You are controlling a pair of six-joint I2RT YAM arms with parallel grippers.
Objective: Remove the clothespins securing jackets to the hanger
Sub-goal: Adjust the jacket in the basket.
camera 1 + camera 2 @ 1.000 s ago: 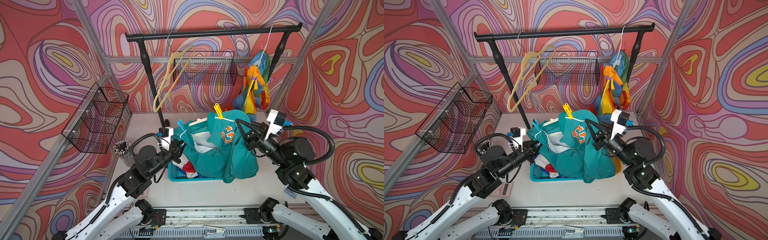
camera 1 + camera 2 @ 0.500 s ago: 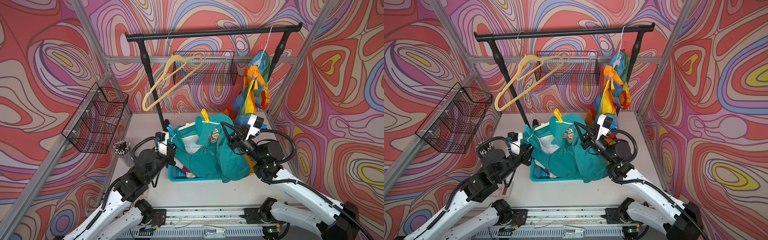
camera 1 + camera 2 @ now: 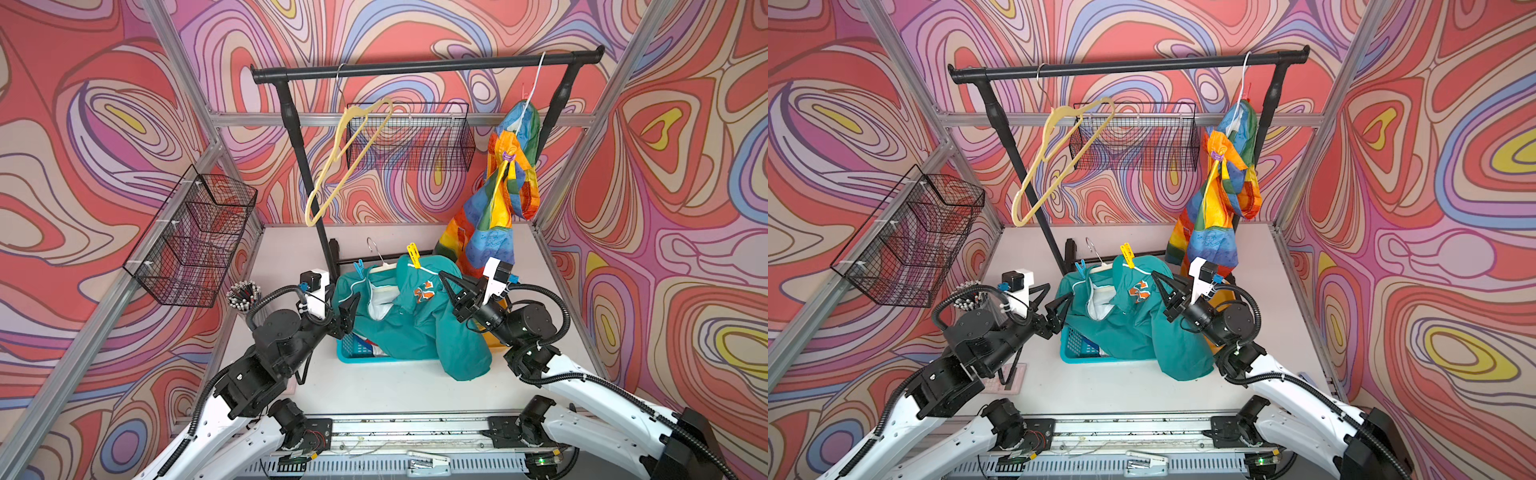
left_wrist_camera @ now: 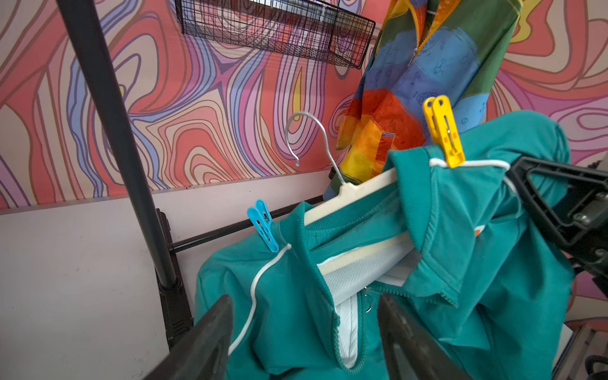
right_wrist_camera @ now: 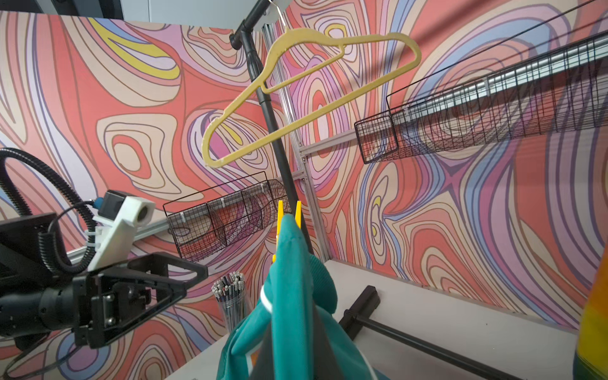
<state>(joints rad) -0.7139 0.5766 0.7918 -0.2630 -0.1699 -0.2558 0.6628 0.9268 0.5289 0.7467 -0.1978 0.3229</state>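
Observation:
A teal jacket [image 3: 415, 324] hangs on a white hanger [image 4: 348, 197] over a blue basket [image 3: 357, 351]. A blue clothespin [image 4: 263, 225] grips one shoulder and a yellow clothespin [image 4: 444, 131] the other, and both show in both top views. My right gripper [image 3: 444, 276] is shut on the jacket's shoulder, just below the yellow clothespin [image 5: 289, 214]. Teal cloth fills its jaws in the right wrist view. My left gripper [image 4: 304, 302] is open beside the collar, with the jacket lying beyond its empty fingers. A rainbow jacket [image 3: 494, 208] hangs on the rail with a purple clothespin [image 3: 508, 156] on it.
An empty yellow hanger [image 3: 349, 158] dangles from the black rail [image 3: 415, 68]. Wire baskets are fixed to the left wall [image 3: 195, 241] and the back wall [image 3: 409, 137]. A cup of pens [image 3: 245, 293] stands by the left arm. The rack's post [image 4: 115, 131] rises just left of the jacket.
My left gripper has opened at the jacket's collar side. The right gripper has carried the teal jacket left and down toward the basket. The empty yellow hanger has swung.

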